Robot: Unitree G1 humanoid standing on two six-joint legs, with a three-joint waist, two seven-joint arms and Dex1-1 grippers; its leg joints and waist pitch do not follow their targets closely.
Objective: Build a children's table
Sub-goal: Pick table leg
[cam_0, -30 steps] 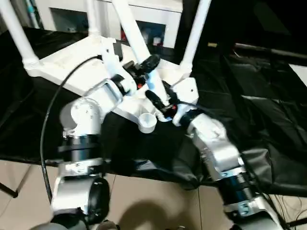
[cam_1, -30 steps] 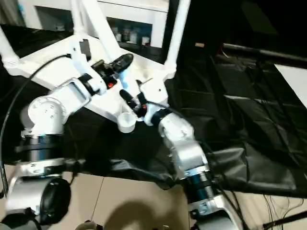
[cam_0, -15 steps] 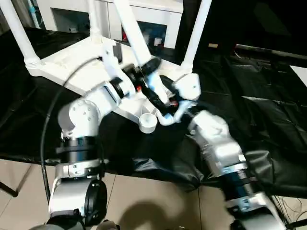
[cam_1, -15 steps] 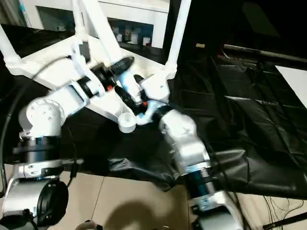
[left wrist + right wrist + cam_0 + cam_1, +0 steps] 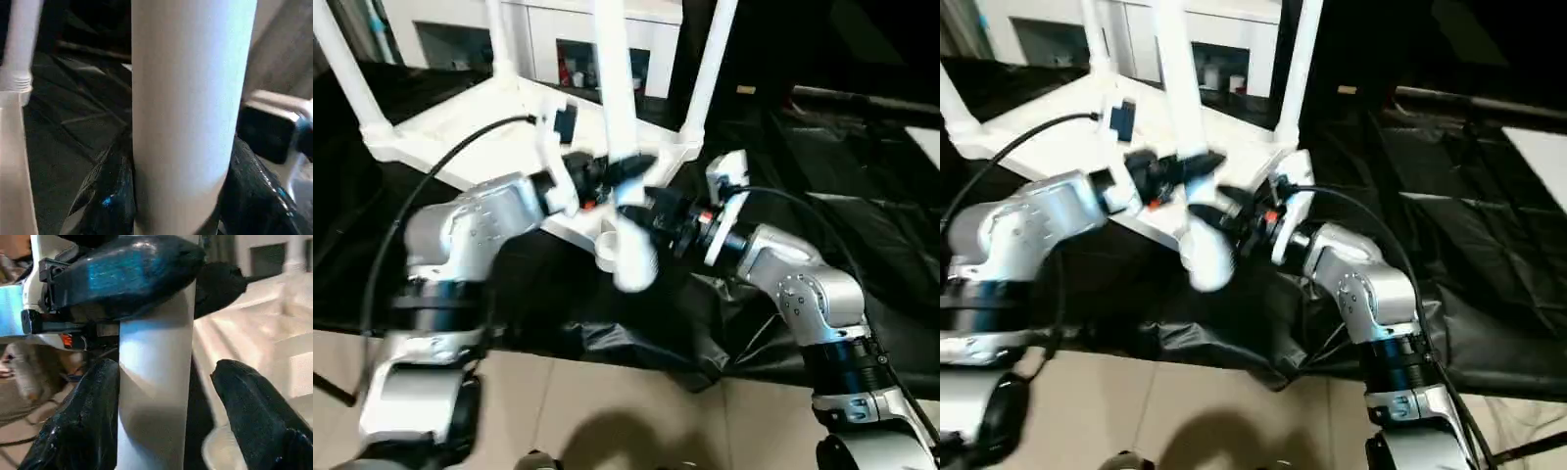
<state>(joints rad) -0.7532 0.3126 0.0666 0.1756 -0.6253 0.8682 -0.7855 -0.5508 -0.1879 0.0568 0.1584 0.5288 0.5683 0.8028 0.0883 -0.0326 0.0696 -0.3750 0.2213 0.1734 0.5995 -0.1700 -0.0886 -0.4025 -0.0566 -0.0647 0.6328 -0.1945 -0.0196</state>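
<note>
While my left gripper (image 5: pixel 176 215) stays clamped on the upright fourth leg (image 5: pixel 615 108), my right gripper (image 5: pixel 161 426) stands apart around it, the empty corner socket (image 5: pixel 607 245) at its six o'clock.

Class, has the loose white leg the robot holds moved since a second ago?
Yes. The leg has swung from slanted to nearly upright, its lower end now beside the tabletop's empty corner socket.

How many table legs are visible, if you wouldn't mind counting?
4: three legs stand in corner sockets, far left, back and right; the fourth leg is gripped by the left gripper near the last socket.
</note>
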